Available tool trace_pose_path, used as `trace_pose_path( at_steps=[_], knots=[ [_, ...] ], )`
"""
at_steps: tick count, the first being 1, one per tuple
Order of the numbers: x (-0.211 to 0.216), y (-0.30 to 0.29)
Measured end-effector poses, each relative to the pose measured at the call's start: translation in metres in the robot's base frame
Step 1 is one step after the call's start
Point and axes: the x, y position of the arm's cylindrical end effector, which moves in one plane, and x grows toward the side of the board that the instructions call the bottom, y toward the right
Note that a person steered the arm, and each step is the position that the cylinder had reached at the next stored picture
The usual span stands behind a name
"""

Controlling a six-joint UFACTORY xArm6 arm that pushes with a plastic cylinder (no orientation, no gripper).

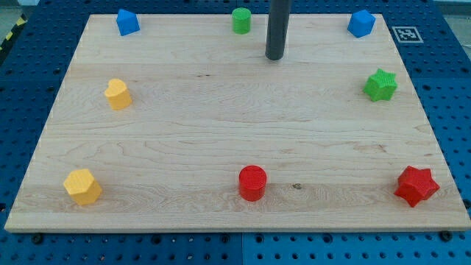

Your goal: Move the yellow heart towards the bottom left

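Note:
The yellow heart [118,93] lies near the left edge of the wooden board [221,125], in its upper half. My tip [274,56] is at the top middle of the board, far to the right of the heart and not touching any block. The green cylinder [241,20] is just up and left of the tip. A yellow hexagon [82,185] sits in the bottom left corner, below the heart.
A blue block [127,22] is at the top left and another blue block [360,23] at the top right. A green star [380,85] is at the right edge. A red cylinder [252,182] is at the bottom middle, a red star [416,185] at the bottom right.

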Motion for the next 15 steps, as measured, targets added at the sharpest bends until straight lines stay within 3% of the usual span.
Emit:
trace_pose_path(
  at_steps=[2, 5, 12, 15],
  knots=[
    [0.007, -0.019],
    [0.062, -0.23],
    [0.097, -0.269],
    [0.16, -0.27]
  ],
)
